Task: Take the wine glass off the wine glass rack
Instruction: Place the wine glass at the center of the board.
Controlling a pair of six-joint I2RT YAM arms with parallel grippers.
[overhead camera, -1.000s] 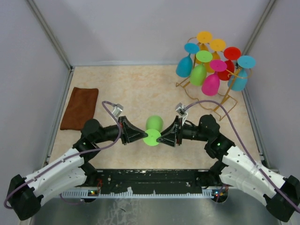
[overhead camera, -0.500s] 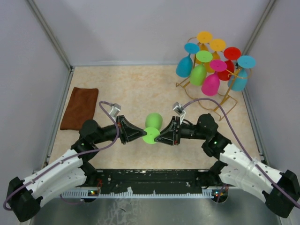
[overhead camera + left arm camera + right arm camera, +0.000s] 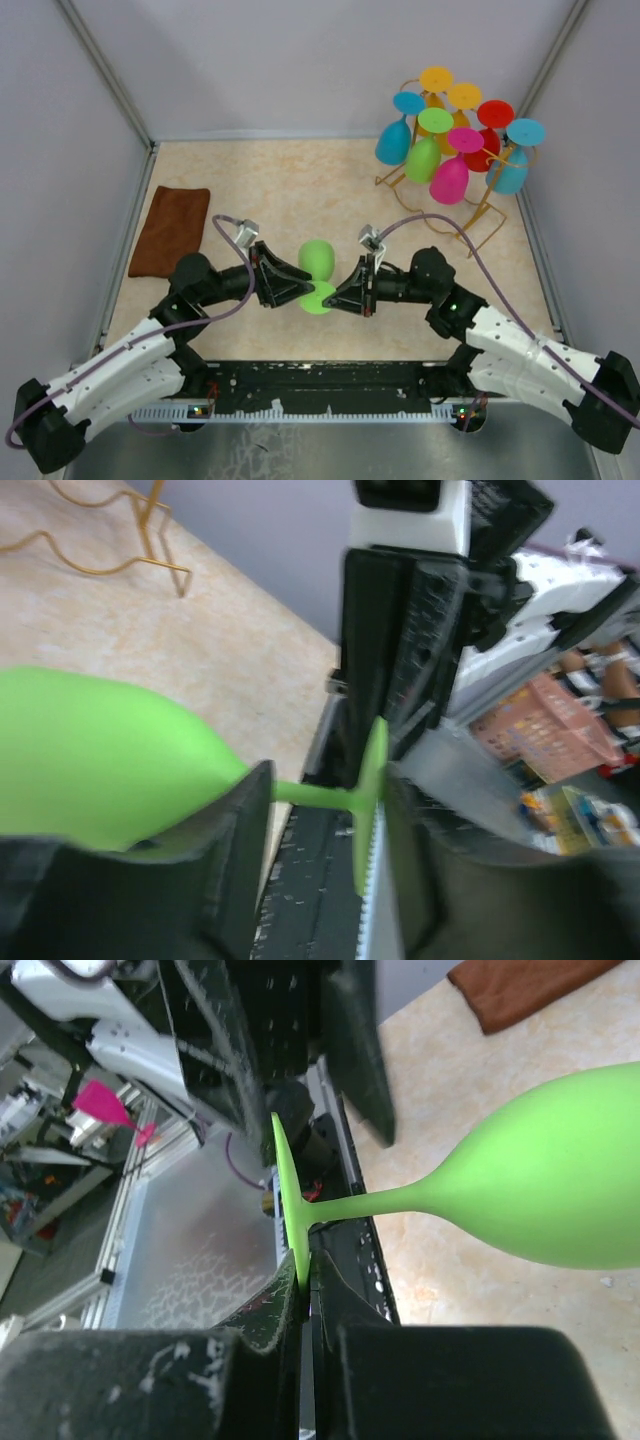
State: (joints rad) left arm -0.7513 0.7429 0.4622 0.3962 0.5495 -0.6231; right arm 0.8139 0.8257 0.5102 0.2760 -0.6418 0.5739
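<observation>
A lime green wine glass [image 3: 317,262] hangs on its side above the table between my two grippers, bowl toward the back. My right gripper [image 3: 332,296] is shut on the rim of its flat foot [image 3: 290,1200], and the bowl [image 3: 560,1180] shows at the right of the right wrist view. My left gripper [image 3: 306,290] is open. Its jaws stand on either side of the thin stem [image 3: 310,793], with the bowl [image 3: 90,750] just outside one finger and the foot close to the other. The golden wire wine glass rack [image 3: 490,205] stands at the back right.
Several coloured glasses [image 3: 450,178] hang upside down on the rack: blue, green, pink, red, orange and teal. A brown cloth [image 3: 172,230] lies flat at the left of the table. Grey walls close in the table on three sides.
My left gripper has let go of the green glass and opened. My right gripper has closed on its foot. My right arm and the glass have shifted slightly left.
</observation>
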